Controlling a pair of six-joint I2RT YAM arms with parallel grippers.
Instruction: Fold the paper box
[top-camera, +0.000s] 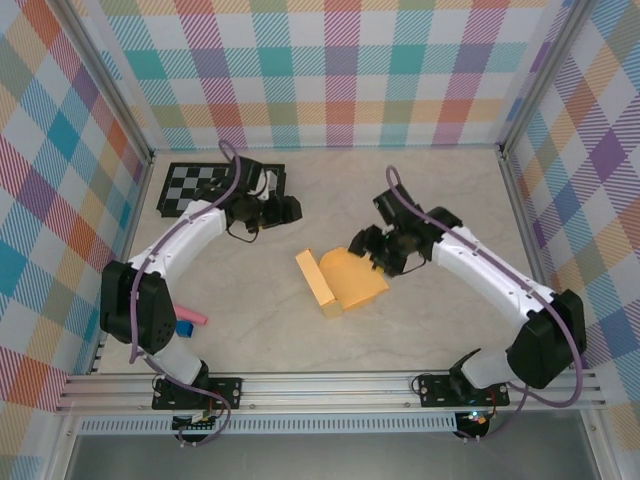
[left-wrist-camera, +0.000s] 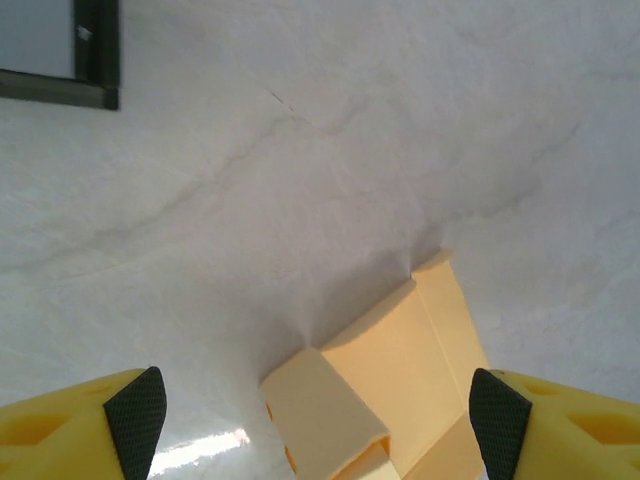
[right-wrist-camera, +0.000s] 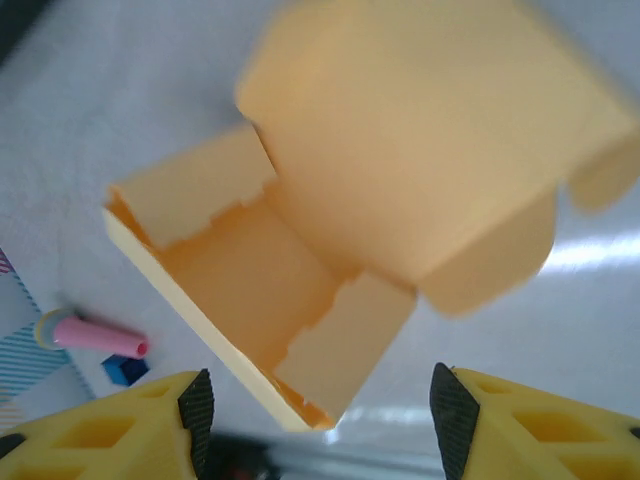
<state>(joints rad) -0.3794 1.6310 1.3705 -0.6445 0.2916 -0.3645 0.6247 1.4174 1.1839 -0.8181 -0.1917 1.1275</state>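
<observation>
The paper box (top-camera: 340, 280) sits mid-table (top-camera: 430, 340), half made: its tray walls stand, but the lid lies open and, I think, its ear flaps are untucked. The left tool (top-camera: 288, 210) and right tool (top-camera: 372, 250) gape wide, holding nothing.

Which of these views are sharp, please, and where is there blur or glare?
Top external: even light, the box sharp. Left wrist: crisp, a small glare patch on the table near the bottom. Right wrist: the box is soft, its lid most blurred; glare streaks the table at right.
</observation>
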